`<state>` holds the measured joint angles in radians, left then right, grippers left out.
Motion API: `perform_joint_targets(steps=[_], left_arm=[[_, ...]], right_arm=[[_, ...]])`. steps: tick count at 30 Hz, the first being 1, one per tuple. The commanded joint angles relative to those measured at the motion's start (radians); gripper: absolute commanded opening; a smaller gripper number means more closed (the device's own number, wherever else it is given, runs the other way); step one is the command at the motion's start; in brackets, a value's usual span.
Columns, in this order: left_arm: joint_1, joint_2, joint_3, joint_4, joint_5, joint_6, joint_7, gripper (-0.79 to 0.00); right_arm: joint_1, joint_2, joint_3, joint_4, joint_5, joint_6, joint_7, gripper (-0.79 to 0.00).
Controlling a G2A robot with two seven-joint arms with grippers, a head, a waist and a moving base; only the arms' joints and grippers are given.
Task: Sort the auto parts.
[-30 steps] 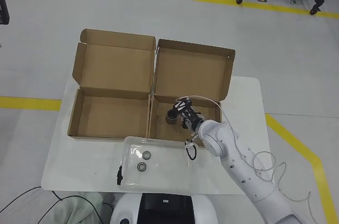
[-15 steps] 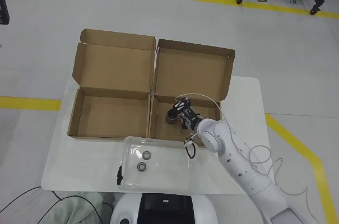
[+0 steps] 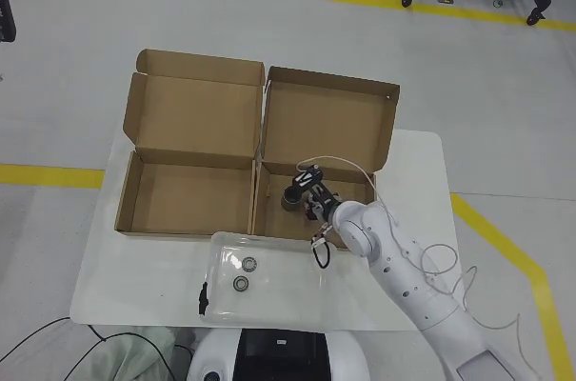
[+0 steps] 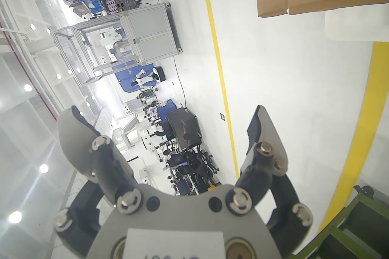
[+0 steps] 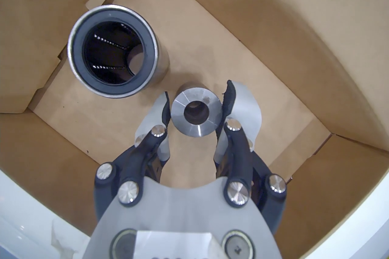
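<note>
My right gripper [image 5: 196, 108] hangs inside the right cardboard box [image 5: 273, 38], opening around a small steel sleeve [image 5: 196, 114] that stands upright, a finger on each side of it. Close beside it a larger linear bearing [image 5: 113, 51] with a dark bore stands on the box floor. From above, the right gripper [image 3: 311, 186] sits just beside that bearing [image 3: 291, 198]. Two ring-shaped bearings [image 3: 250, 261] [image 3: 240, 283] lie in the clear tray [image 3: 221, 250] at the table's front. My left gripper [image 4: 165, 132] is open, off the table and facing the room.
The left cardboard box [image 3: 135, 195] stands with its lid up next to the right one. A small black part [image 3: 203, 297] sits at the tray's left end. White table surface lies free to the right of the boxes.
The right arm has come down slightly, and its gripper has opened further around the sleeve. Everything else is as before.
</note>
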<state>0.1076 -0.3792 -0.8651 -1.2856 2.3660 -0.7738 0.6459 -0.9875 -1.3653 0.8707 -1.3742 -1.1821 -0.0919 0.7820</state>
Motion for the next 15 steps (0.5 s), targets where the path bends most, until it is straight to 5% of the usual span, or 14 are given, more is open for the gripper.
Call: perform_joint_targets(steps=[1,15], left_arm=[[0.000,0.000,0.000,0.000,0.000,0.000,0.000,0.000],[0.000,0.000,0.000,0.000,0.000,0.000,0.000,0.000]], right_arm=[[-0.011,0.003,0.011,-0.017,-0.007,0.009,-0.004,-0.413],[-0.185,0.044,0.110,-0.362,-0.088,-0.056,-0.026,-0.413]])
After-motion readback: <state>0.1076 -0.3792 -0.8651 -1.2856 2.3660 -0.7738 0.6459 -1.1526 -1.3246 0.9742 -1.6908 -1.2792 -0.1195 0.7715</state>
